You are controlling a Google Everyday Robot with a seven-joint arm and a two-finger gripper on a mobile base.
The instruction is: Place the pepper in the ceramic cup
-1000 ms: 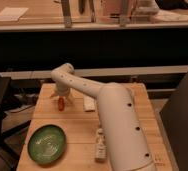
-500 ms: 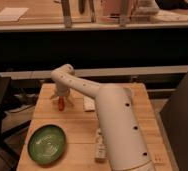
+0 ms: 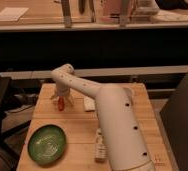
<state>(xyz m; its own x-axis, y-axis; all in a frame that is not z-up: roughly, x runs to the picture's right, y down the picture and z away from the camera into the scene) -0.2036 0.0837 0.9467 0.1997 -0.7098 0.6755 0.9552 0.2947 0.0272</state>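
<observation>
Pepper: the red-orange pepper (image 3: 60,103) stands roughly upright at the far left of the desk (image 3: 79,132), directly beneath the gripper (image 3: 61,100).
Jaws: around the pepper; how far apart they stand, or whether they grip it, cannot be told.
White block: the white block (image 3: 89,103) lies just right of the pepper.
Green plate: the green plate (image 3: 47,144) sits near the desk's front left.
Bottle: the bottle (image 3: 100,145) lies beside the arm's base.

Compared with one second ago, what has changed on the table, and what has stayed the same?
Almost nothing visibly changed. The gripper is still low over the far left part of the wooden table, right at the pepper; whether it grips the pepper cannot be told. The arm kept its pose. The green plate, the white block and the bottle stayed in place.
</observation>
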